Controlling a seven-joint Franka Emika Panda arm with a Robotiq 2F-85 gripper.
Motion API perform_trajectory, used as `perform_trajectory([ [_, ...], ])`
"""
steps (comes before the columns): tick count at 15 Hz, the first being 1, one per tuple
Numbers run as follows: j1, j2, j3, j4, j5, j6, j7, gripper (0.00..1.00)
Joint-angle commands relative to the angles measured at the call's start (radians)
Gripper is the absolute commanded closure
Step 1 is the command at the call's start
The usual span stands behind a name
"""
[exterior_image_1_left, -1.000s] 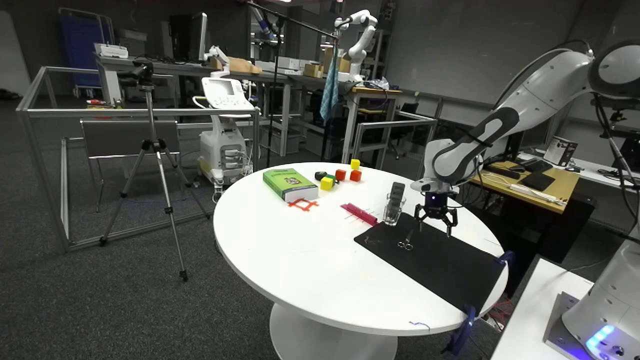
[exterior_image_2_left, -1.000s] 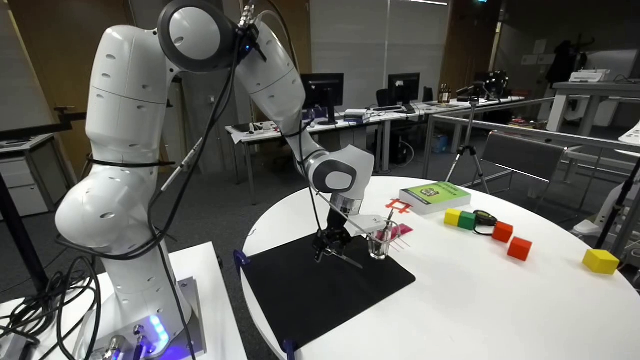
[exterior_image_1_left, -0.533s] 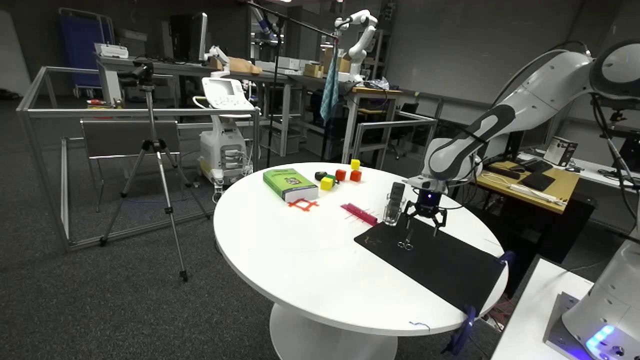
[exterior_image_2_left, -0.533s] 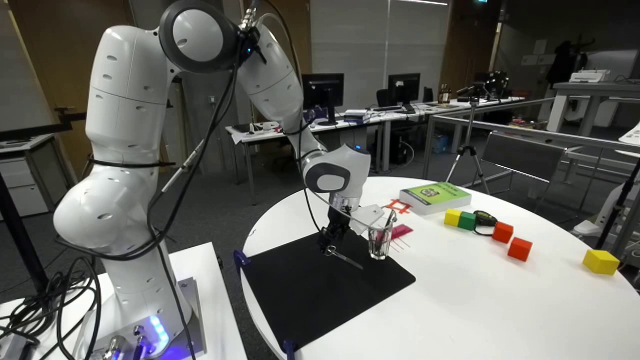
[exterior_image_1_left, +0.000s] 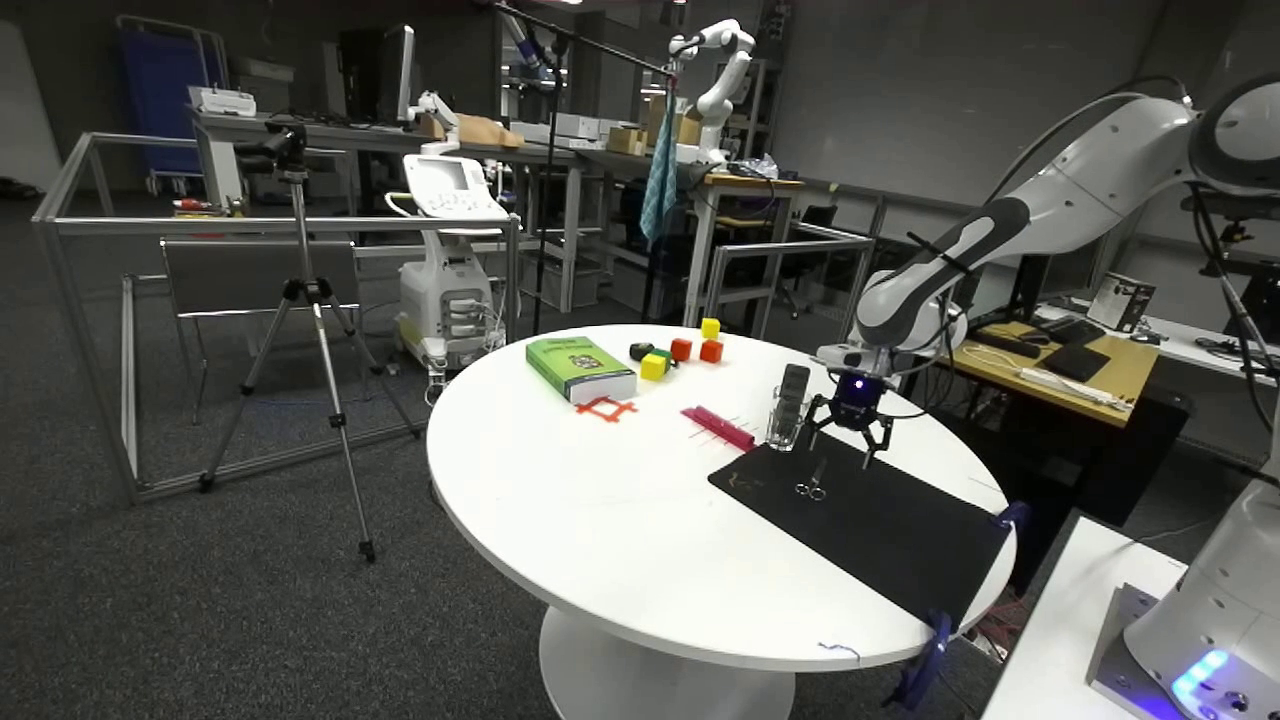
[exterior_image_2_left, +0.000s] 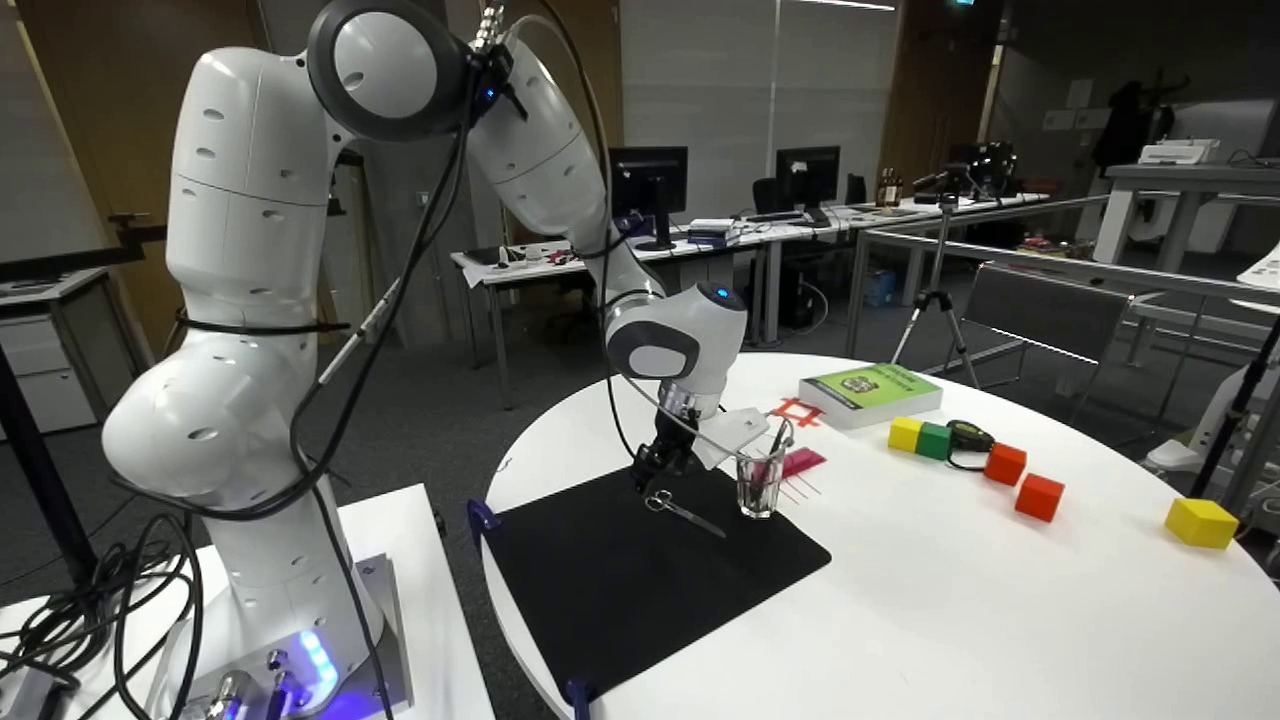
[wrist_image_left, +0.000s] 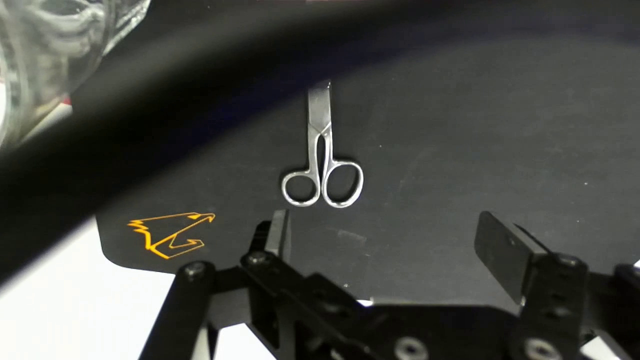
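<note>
Ring-handled metal scissors (wrist_image_left: 320, 122), flat on a black mat (wrist_image_left: 475, 125), below and ahead of the claw (wrist_image_left: 385, 237) in the wrist view; jaws spread wide above the mat. To one side of the claw: clear tumbler (exterior_image_2_left: 757, 487), then orange line emblem (wrist_image_left: 180, 232) by the mat's rounded corner. Farther from the claw, across the round white bench (exterior_image_1_left: 600, 510), green book (exterior_image_1_left: 580, 368) with cover lettering too small to read.

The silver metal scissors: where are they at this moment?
In the wrist view, the silver metal scissors lie near the picture's centre on the black rectangular mat, right of the clear glass tumbler, with the open black fingers lower in the picture.
</note>
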Motion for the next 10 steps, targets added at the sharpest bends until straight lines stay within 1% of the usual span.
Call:
perform_trajectory([
  [1,0.011,-0.005,-0.02,0.001,0.004,0.003,-0.014,0.0],
  [5,0.024,0.006,-0.023,-0.003,-0.019,0.013,-0.01,0.0],
  [10,0.062,0.008,-0.029,-0.017,-0.054,0.107,0.021,0.0],
])
